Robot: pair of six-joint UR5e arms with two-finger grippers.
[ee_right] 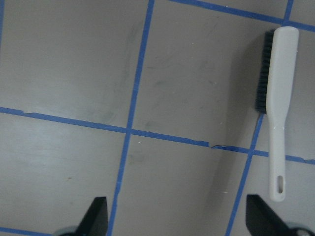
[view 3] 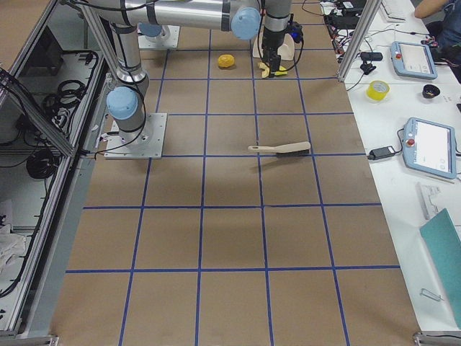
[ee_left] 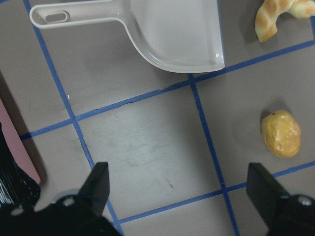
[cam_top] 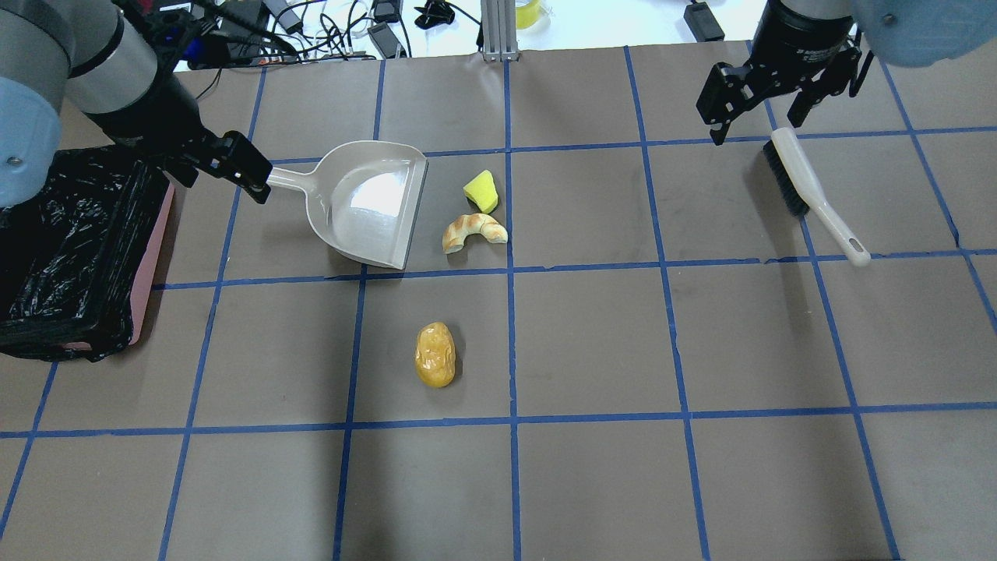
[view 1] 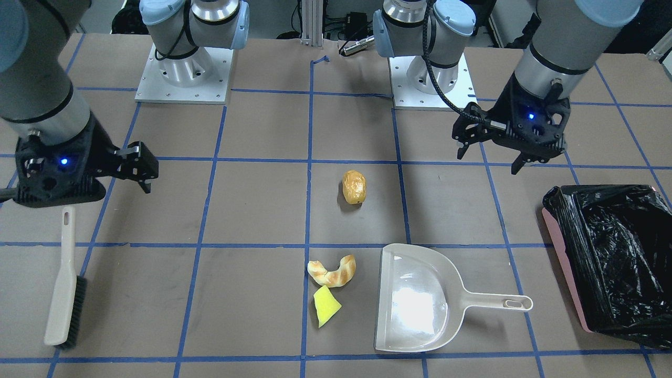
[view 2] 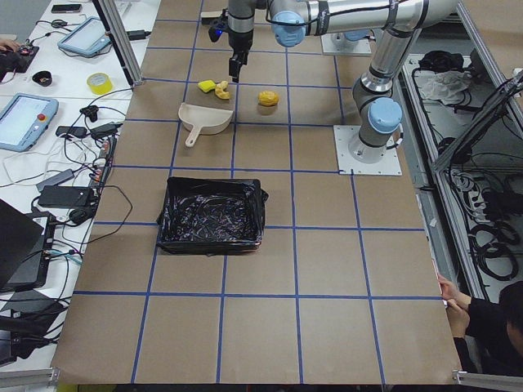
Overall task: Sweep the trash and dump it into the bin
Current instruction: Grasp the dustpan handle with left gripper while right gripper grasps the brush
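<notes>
Taken from the overhead view, the brown-papered table carried everything, and none of the work had begun. The bin, pink-sided and lined with black plastic, sat at the nine o'clock edge. The left gripper hung above the table between the bin and the dustpan, its jaws spread wide and holding nothing. The right gripper hovered at about two o'clock, above the bristle end of the brush, equally wide and bare.

The beige dustpan lay flat at eleven o'clock, handle pointing to nine and mouth facing three. The white hand brush lay on the paper at two o'clock, untouched.

Of the trash, the golden-brown lump sat alone at seven o'clock, just off centre and well apart from the pan. The croissant and the yellow-green wedge lay together, just beside the pan's lip.

The likely trouble was the lump: rounded and off the mouth's line, it would probably roll past the pan if struck askew. An unsteadied pan might slide away under the brush's push. Both handles lay low on the paper, so a shallow pinch could slip, and a tilted carry could spill pieces short of the bin.
</notes>
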